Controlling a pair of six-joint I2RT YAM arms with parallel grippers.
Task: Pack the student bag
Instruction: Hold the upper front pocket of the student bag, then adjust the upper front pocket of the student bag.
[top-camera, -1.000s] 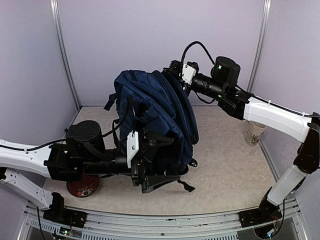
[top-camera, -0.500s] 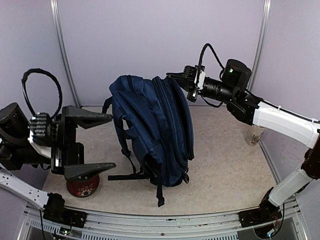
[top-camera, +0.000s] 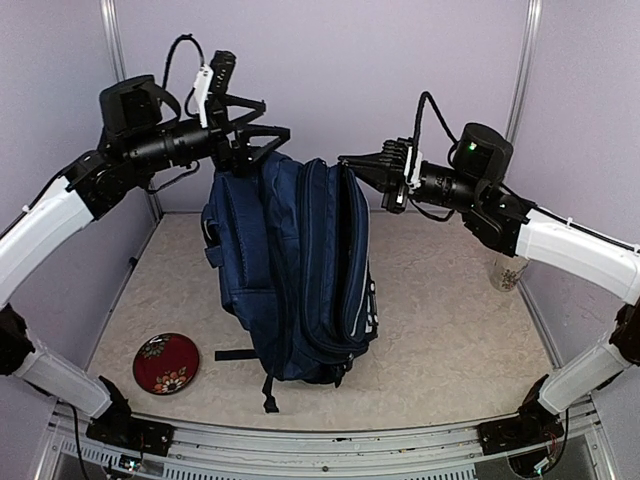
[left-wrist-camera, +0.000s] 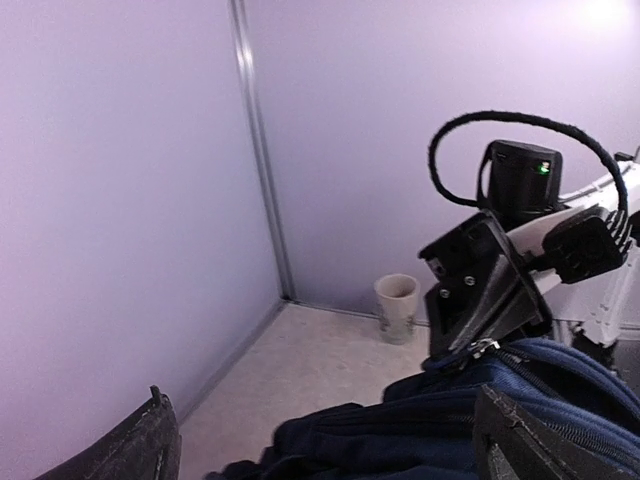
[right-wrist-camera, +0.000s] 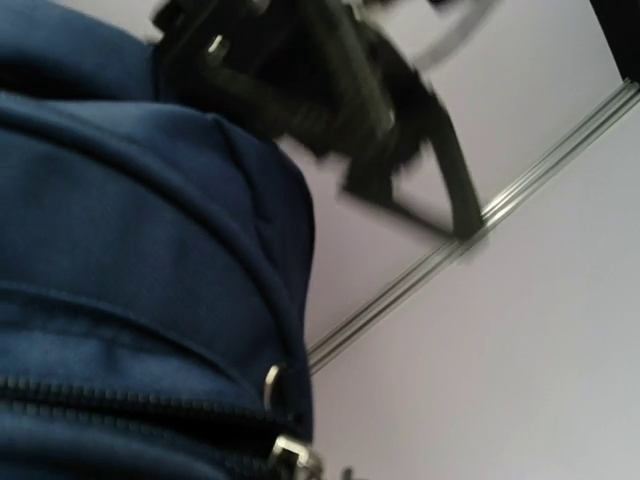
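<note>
I am pinching the top edge of the blue backpack (top-camera: 290, 280) in my right gripper (top-camera: 350, 162), holding it upright on the middle of the table (top-camera: 450, 330), while my left gripper (top-camera: 276, 115) is hovering spread wide at its other top corner.

You can see a pale speckled table top (top-camera: 450, 340) with three things on it: a small round red plate with flowers (top-camera: 165, 363) near the front on the left side, a pale paper cup (top-camera: 508, 268) by the right wall, and a big dark blue backpack (top-camera: 300, 290) standing upright between them.
</note>
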